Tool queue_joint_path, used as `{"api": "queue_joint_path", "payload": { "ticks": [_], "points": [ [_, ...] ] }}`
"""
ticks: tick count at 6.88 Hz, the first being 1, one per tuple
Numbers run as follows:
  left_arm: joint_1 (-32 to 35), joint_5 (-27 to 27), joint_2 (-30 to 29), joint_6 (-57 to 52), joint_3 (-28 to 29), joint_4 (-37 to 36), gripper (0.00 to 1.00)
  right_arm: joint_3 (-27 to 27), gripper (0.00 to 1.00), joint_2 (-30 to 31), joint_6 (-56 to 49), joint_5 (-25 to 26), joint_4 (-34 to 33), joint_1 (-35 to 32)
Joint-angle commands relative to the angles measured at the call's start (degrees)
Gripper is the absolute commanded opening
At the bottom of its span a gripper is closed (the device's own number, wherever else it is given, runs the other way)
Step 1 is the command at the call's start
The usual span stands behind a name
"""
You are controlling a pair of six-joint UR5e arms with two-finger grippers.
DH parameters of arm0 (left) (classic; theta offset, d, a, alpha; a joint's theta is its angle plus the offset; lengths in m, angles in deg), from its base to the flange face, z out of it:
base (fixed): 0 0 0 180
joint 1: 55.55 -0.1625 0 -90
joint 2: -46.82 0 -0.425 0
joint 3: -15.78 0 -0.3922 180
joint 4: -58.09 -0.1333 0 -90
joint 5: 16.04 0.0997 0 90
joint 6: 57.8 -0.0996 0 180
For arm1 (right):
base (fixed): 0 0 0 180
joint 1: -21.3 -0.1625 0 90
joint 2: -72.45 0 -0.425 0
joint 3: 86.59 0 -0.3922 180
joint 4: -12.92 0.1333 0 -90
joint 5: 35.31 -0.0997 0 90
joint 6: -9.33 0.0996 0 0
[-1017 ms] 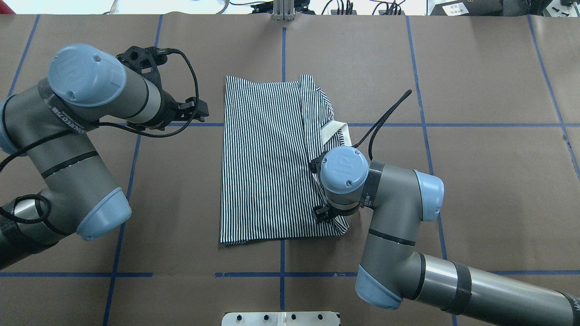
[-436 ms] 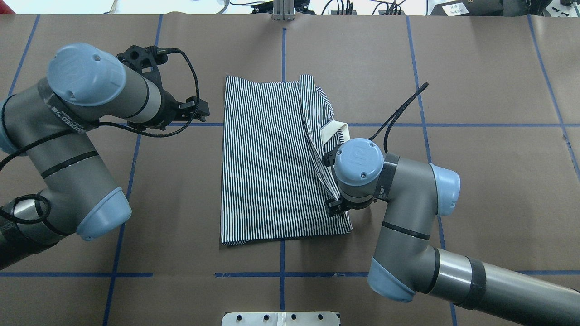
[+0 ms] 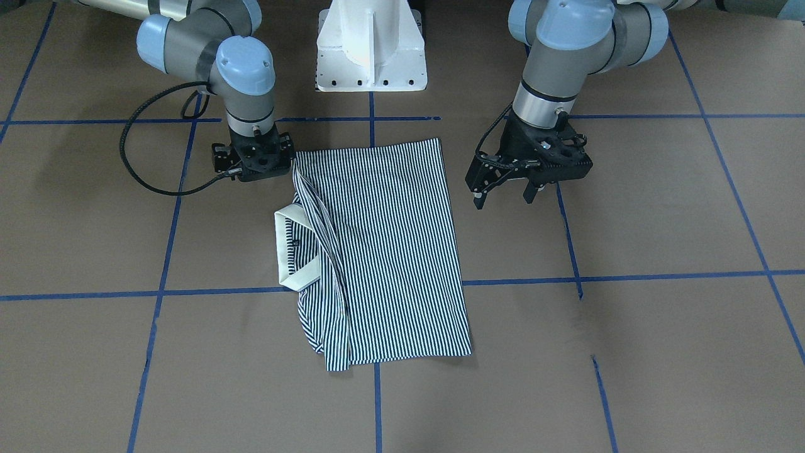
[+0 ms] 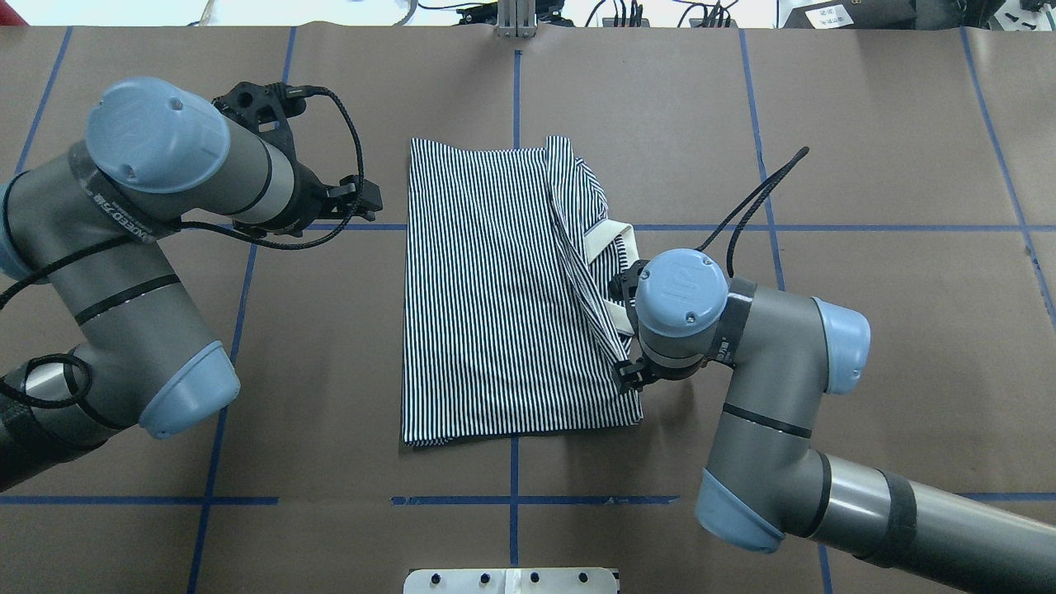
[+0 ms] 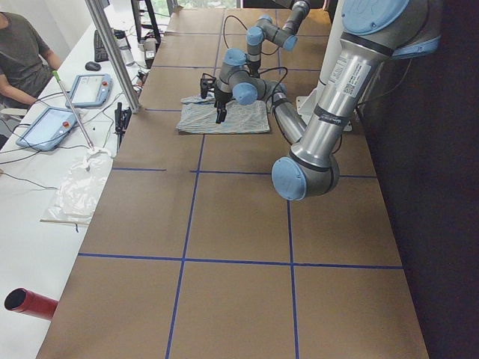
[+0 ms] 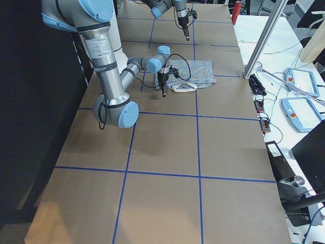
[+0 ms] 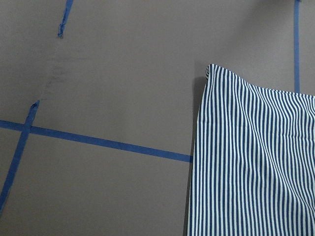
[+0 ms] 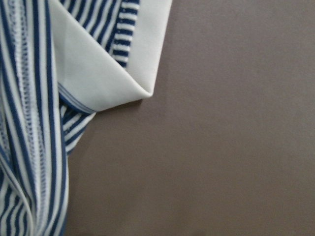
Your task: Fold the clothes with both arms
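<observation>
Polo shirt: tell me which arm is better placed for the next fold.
Right, probably. The right gripper sits at the edge of the polo shirt, on the side of the collar where the fabric bunches. The left gripper hangs open, clear of the opposite edge.

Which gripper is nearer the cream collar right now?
Right. The right gripper is at the collar-side edge of the shirt, close to the collar; the left gripper hangs open beyond the opposite edge.

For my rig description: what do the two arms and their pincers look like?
The left arm and right arm are grey-and-silver tubes with light blue joint caps. The left pincer and right pincer are black; black cables loop at the wrists.
</observation>
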Motion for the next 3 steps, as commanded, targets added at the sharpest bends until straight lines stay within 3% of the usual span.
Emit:
{"api": "queue_joint_path", "payload": {
  "ticks": [1,3],
  "points": [
    [0.0,0.0,-0.13,0.05,-0.02,-0.03,1.0,-0.36,1.0,-4.45,0.1,-0.77,-1.85,-2.05],
    [0.0,0.0,0.22,-0.3,0.07,0.06,1.0,13.29,1.0,-17.78,0.01,-0.34,-0.97,-2.93]
  ]
}}
